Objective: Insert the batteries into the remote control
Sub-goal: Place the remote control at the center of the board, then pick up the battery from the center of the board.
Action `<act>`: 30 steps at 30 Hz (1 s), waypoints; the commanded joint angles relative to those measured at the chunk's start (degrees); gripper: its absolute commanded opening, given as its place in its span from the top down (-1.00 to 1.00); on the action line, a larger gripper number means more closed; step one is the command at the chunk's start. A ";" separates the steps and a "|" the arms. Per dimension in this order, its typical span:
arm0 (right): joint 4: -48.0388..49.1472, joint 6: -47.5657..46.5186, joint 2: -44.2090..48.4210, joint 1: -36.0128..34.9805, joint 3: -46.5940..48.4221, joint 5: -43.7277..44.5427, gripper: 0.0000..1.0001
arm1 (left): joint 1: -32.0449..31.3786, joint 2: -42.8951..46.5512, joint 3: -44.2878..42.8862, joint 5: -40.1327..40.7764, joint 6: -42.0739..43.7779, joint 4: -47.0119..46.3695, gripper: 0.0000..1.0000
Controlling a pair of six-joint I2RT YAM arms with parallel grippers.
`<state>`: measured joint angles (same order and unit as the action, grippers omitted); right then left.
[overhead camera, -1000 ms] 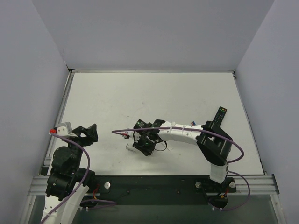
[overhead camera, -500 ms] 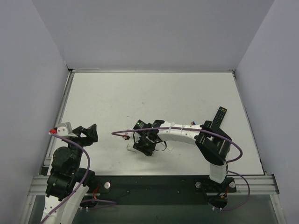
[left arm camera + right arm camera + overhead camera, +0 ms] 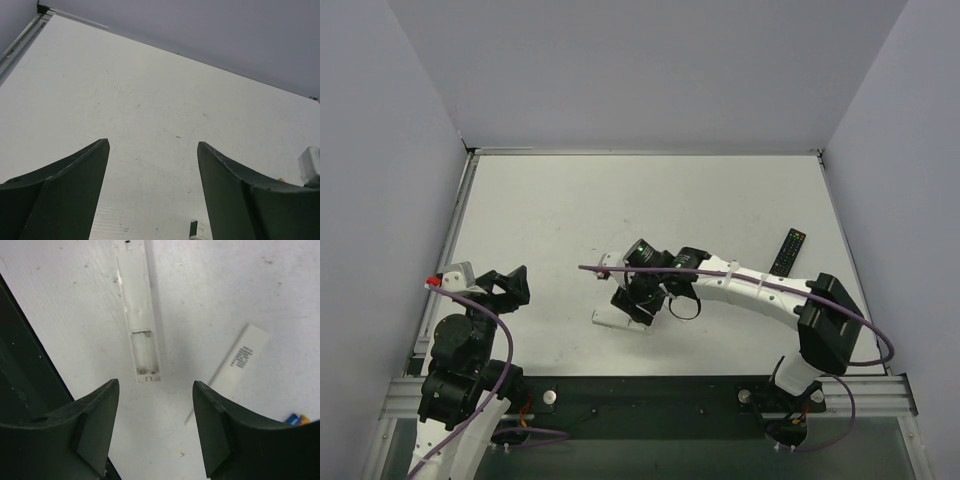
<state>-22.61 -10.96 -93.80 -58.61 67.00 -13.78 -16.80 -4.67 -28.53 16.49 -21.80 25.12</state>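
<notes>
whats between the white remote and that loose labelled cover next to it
Nothing. In the right wrist view the remote control and the labelled cover lie apart, and the strip of table between them is bare.

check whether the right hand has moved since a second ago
Yes. In the top view the right hand shifted slightly rightward, toward the black remote, which stayed put.

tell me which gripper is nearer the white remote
Right. The right gripper hovers just over the white remote; the left gripper sits well off to its left.
</notes>
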 commanded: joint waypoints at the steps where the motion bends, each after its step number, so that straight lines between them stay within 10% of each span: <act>1: -2.26 4.36 7.04 5.25 -2.22 2.26 -0.11 | -0.08 0.54 -0.12 0.12 0.53 -0.95 -0.63; 13: -3.31 16.14 9.16 21.42 -7.59 9.90 0.00 | -0.25 0.63 0.06 -0.06 0.53 -1.22 -0.63; 30: -3.14 16.94 -2.52 26.88 -4.43 12.81 0.46 | -0.25 0.27 -0.03 0.47 0.80 -1.22 -0.63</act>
<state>-24.27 5.54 -95.18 -32.47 60.10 -3.07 -16.84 -4.51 -28.36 16.49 -21.80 25.12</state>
